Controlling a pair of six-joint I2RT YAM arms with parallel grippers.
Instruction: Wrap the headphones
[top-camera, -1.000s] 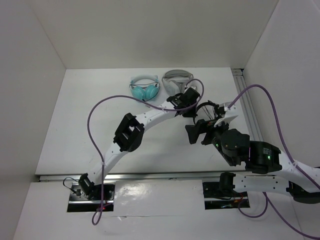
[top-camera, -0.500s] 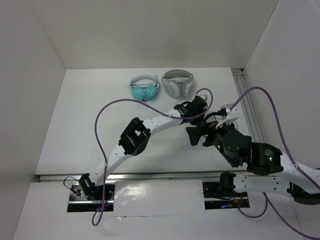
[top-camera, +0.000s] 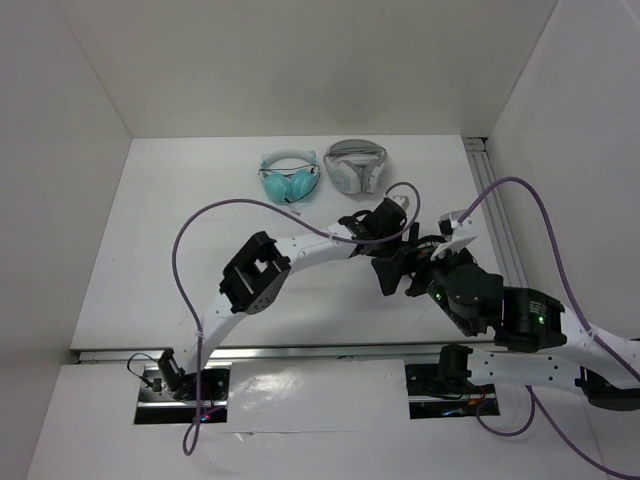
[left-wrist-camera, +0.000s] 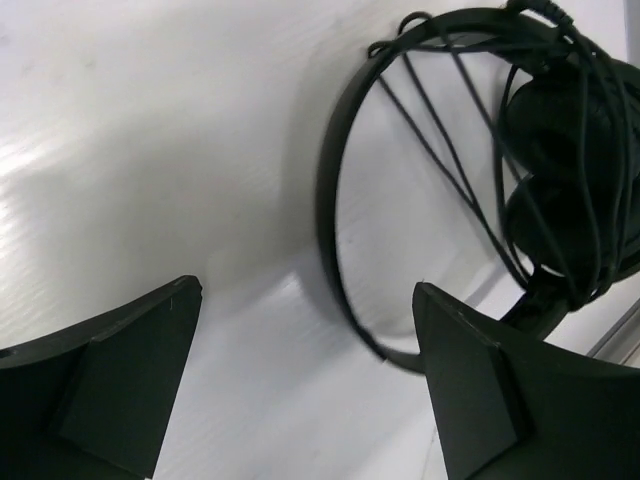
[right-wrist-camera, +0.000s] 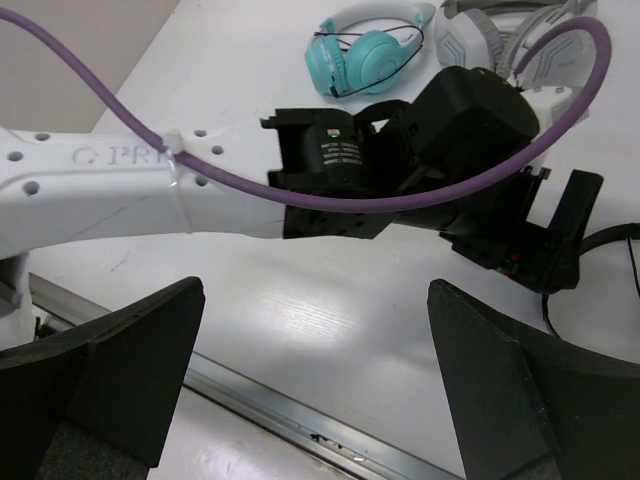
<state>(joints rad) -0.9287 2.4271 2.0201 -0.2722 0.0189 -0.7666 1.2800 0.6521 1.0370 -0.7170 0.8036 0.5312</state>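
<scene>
The black headphones (left-wrist-camera: 560, 150) lie on the white table, earcups folded together at the upper right of the left wrist view. The thin headband (left-wrist-camera: 328, 210) arcs out to the left. Their thin black cable (left-wrist-camera: 450, 150) loops around the earcups and runs across the headband's opening. My left gripper (left-wrist-camera: 305, 300) hangs open just in front of the headband, holding nothing. From above, that left gripper (top-camera: 392, 222) and the right gripper (top-camera: 393, 268) cover most of the headphones. The right gripper (right-wrist-camera: 315, 290) stands open over bare table, facing the left arm's wrist (right-wrist-camera: 470, 130).
Teal headphones (top-camera: 288, 178) and white-grey headphones (top-camera: 355, 165) sit at the back of the table. A metal rail (top-camera: 500, 220) runs along the right side, and a metal strip (right-wrist-camera: 300, 410) along the near edge. White walls close in the left, back and right.
My left gripper has gone from shut to open and shifted a little nearer and to the right. The right arm has barely moved.
</scene>
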